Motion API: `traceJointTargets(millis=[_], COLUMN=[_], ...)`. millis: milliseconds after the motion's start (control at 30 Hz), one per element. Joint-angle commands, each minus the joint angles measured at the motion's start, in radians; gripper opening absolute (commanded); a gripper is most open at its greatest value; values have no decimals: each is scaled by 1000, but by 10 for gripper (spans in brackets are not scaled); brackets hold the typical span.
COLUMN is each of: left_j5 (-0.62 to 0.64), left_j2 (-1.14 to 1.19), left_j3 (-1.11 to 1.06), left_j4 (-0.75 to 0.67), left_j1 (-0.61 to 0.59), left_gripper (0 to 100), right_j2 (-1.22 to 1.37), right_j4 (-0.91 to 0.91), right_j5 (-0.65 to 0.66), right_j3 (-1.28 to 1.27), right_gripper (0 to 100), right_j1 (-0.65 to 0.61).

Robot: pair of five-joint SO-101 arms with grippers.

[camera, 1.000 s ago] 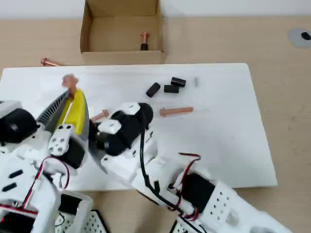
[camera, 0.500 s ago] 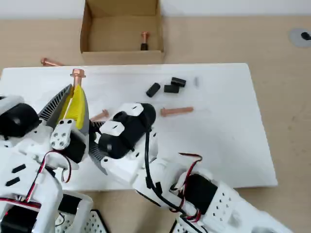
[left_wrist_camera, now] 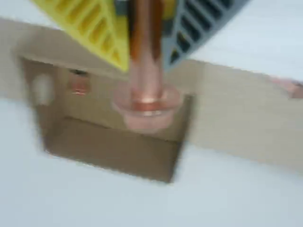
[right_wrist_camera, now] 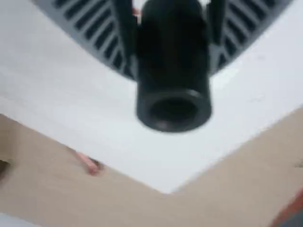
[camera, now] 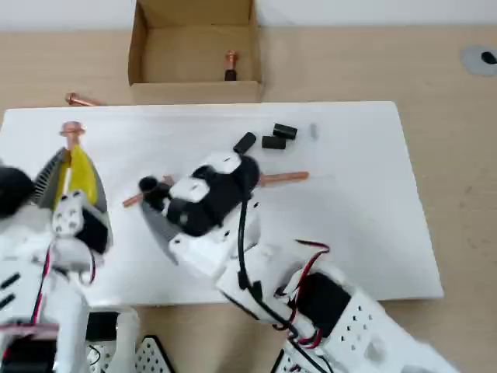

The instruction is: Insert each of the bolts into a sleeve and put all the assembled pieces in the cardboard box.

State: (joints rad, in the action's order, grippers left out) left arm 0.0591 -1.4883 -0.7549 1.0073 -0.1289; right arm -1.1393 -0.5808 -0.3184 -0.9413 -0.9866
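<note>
Quick rundown: the left gripper [left_wrist_camera: 147, 59] is clamped on a copper bolt [left_wrist_camera: 146, 90]. The bolt is pinched between the yellow finger and the grey one, with its flanged head sticking out past the fingertips. It's held over the left end of the white board [camera: 349, 233], and the cardboard box [camera: 194, 47] can be seen beyond it.

The right gripper [right_wrist_camera: 173, 61] is closed on a black sleeve [right_wrist_camera: 173, 101], open bore facing outward. It's held above the board, left of the middle, right by a loose bolt [camera: 133, 199] lying flat there. A second bolt [camera: 283, 178] is lying just right of that arm, and three spare sleeves [camera: 273, 142] are clustered near the board's far edge.

A third bolt [camera: 80, 99] is left on the bare table [camera: 450, 140], just off the board's far left corner. Inside the box, one assembled piece [camera: 231, 66] is parked by the wall nearest the board, toward the right side.
</note>
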Motion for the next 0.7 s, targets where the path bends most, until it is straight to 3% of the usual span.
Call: traceJointTargets(millis=[0, 133, 233, 367, 667], left_j5=[-5, -3, -3, 18, 69], left_j2=[7, 7, 8, 8, 8], left_j3=[-190, -437, -578, -674, -735], left_j4=[-106, -275, -316, -287, -80], left_j1=[-49, -23, 26, 77, 160], left_gripper=[3, 3, 3, 2, 2], right_j2=[-31, -31, -31, -25, -24], right_j4=[-75, -175, -221, -278, -305], right_j5=[11, 11, -2, -57, -61], right_j3=[105, 160, 194, 226, 252], right_gripper=[9, 9, 9, 9, 9], right_j1=[93, 194, 271, 343, 340])
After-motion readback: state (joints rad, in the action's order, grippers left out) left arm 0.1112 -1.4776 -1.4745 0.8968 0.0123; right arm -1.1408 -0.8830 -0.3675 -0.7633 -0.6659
